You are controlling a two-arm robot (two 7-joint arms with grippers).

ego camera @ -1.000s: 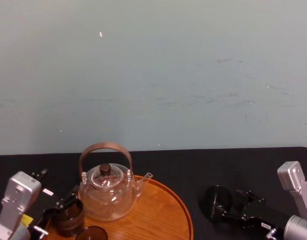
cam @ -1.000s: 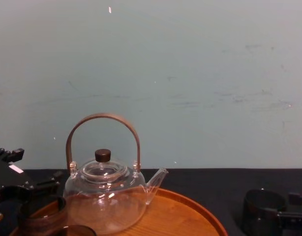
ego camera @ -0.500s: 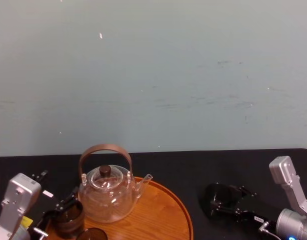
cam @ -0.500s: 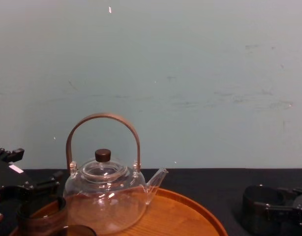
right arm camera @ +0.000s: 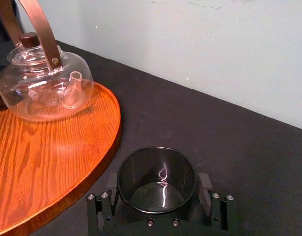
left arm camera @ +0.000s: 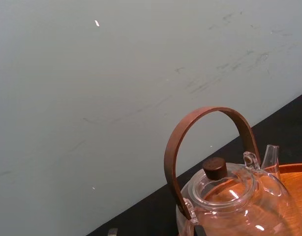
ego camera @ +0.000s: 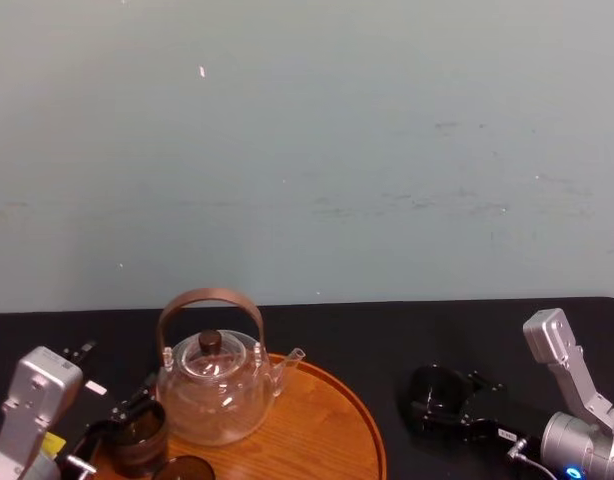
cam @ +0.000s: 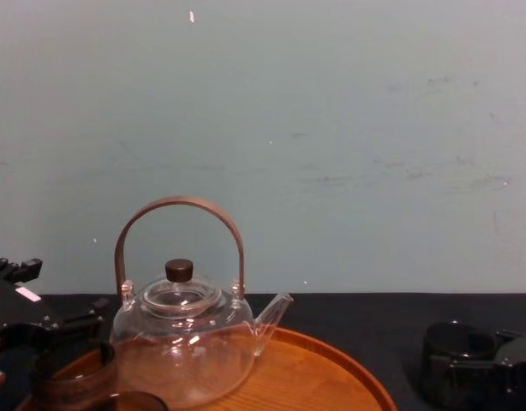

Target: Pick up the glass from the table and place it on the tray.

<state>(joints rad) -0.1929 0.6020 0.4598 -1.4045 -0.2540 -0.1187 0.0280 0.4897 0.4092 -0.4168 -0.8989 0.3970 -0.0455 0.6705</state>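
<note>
The glass [right arm camera: 156,169], a dark smoky tumbler, stands upright on the black table a little to the right of the tray [right arm camera: 52,162]. My right gripper [right arm camera: 157,196] is shut on the glass, one finger pressed against each side. In the head view the same glass [ego camera: 434,392] sits off the rim of the round wooden tray [ego camera: 322,425], with the right gripper [ego camera: 445,408] around it. The chest view has the glass [cam: 451,353] low at the right. My left gripper [ego camera: 102,435] rests at the tray's left edge beside another brown glass [ego camera: 139,437].
A clear glass teapot [ego camera: 212,395] with an arched wooden handle stands on the tray's left half. A further dark glass [ego camera: 184,467] sits at the tray's near edge. The tray's right half is bare wood. A plain wall stands behind the table.
My right arm's wrist has swung left and up, tilting over the glass. The glass in its grip has barely shifted. The left arm, the teapot and the tray stay put.
</note>
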